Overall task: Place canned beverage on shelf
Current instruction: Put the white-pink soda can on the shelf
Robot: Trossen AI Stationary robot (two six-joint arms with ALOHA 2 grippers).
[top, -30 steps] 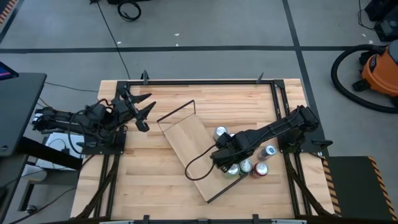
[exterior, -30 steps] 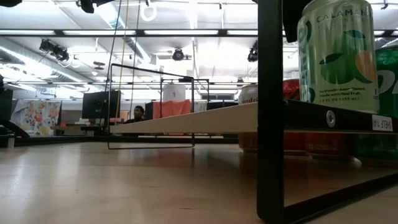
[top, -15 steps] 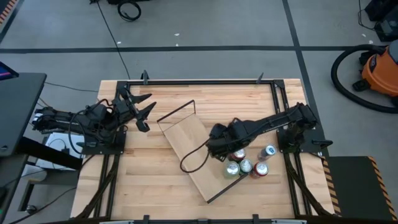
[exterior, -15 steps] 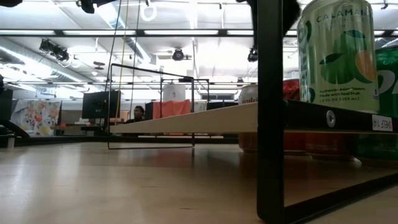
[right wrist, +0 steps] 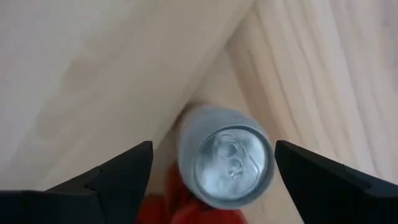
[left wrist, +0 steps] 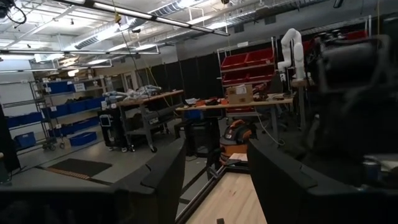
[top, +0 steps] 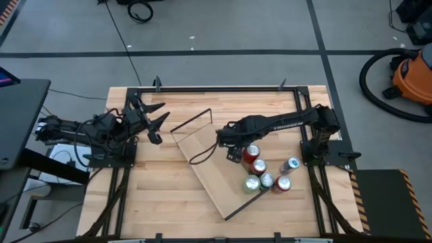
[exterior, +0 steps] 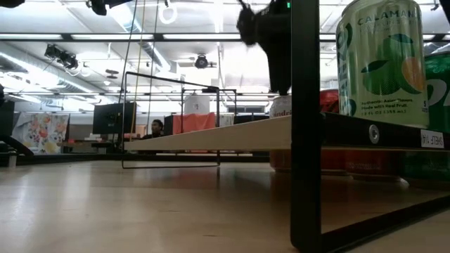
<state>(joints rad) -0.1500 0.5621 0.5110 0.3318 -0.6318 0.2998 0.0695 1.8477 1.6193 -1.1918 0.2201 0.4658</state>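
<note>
The shelf [top: 202, 160], a light-wood board with a thin dark wire frame, lies slantwise on the tabletop. Its board [right wrist: 106, 74] also fills much of the right wrist view. A silver-topped can [right wrist: 227, 163] stands on the tabletop against the shelf's right edge. In the high view my right arm hides this can. My right gripper [top: 227, 139] hangs open above it, with a finger [right wrist: 118, 171] on either side and clear of it. It shows dark at the top of the low view [exterior: 271, 39]. My left gripper [top: 158, 119] waits open at the table's left.
Several more cans stand in a cluster right of the shelf: red ones [top: 251, 152], a green one [top: 253, 183] and a blue one [top: 292, 163]; a light-green one stands on the shelf. A green can [exterior: 383, 60] and the shelf's dark frame post [exterior: 306, 126] stand close to the low camera. A black cable loop [top: 199, 156] lies over the shelf.
My right gripper has moved from over the can cluster toward the table's far edge and a little left, along the shelf's right edge, and stays open. Its cable loop trailed with it. The cans it had covered now show.
</note>
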